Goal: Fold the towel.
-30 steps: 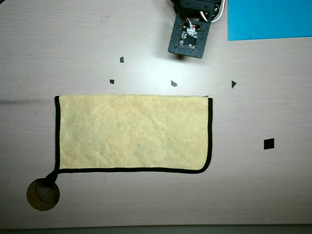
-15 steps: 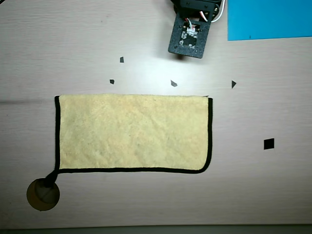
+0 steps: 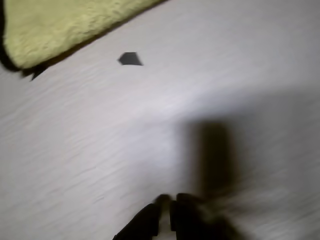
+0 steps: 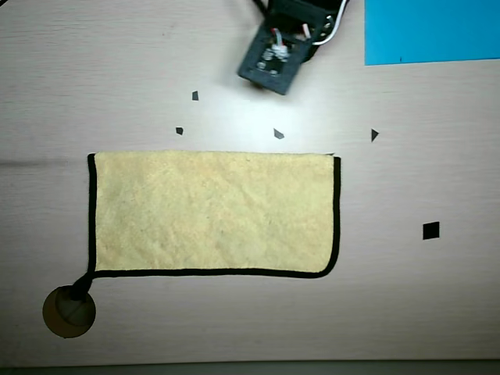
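The pale yellow fuzzy towel (image 4: 211, 211) lies flat on the table as a wide rectangle. Black edging runs along its left, bottom and right sides; the top edge shows none. Its black corner loop reaches a brown round object (image 4: 69, 311) at the lower left. In the wrist view only one towel corner (image 3: 60, 25) shows, at the upper left. My gripper (image 3: 166, 212) is at the bottom edge of that blurred view, fingers close together with nothing between them, over bare table away from the towel. In the overhead view the arm's wrist (image 4: 275, 56) is above the towel's top edge and hides the fingers.
A flat bright blue sheet (image 4: 431, 31) lies at the top right. Several small black marks dot the table, one near the towel corner (image 3: 130, 59) and one square to the right (image 4: 430, 230). The table's front edge runs along the bottom of the overhead view.
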